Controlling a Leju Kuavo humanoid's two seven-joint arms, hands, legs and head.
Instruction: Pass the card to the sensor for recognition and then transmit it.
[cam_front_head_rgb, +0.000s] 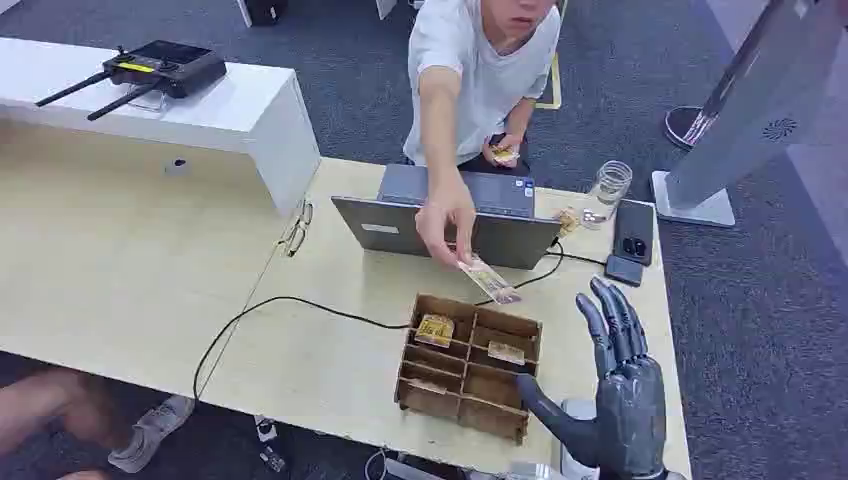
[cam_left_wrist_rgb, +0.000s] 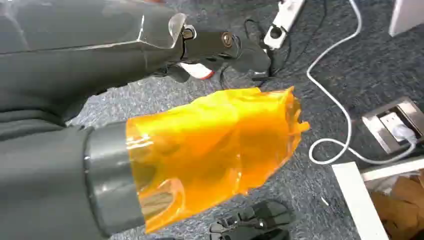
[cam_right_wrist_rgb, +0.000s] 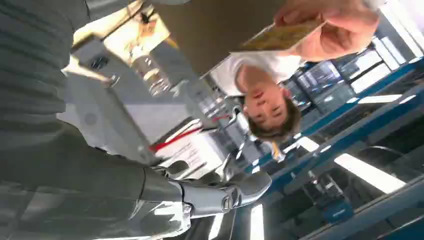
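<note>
A person's hand (cam_front_head_rgb: 443, 222) reaches over the laptop and holds a patterned card (cam_front_head_rgb: 489, 281) just above the far edge of the wooden compartment box (cam_front_head_rgb: 468, 397). Three more cards (cam_front_head_rgb: 435, 329) lie in the box's compartments. My right hand (cam_front_head_rgb: 620, 380) stands raised at the table's near right, fingers spread upward and nothing in it, a short way right of the card. In the right wrist view the card (cam_right_wrist_rgb: 282, 36) shows in the person's fingers beyond my right hand (cam_right_wrist_rgb: 165, 187). My left hand (cam_left_wrist_rgb: 210, 150), wrapped in orange film, hangs over the floor, holding nothing.
A grey laptop (cam_front_head_rgb: 450, 225) stands behind the box, its black cable running left across the table. A glass jar (cam_front_head_rgb: 608, 188) and a dark phone (cam_front_head_rgb: 633, 232) sit at the far right. Glasses (cam_front_head_rgb: 297, 228) lie by the white shelf carrying a black antenna device (cam_front_head_rgb: 165, 68).
</note>
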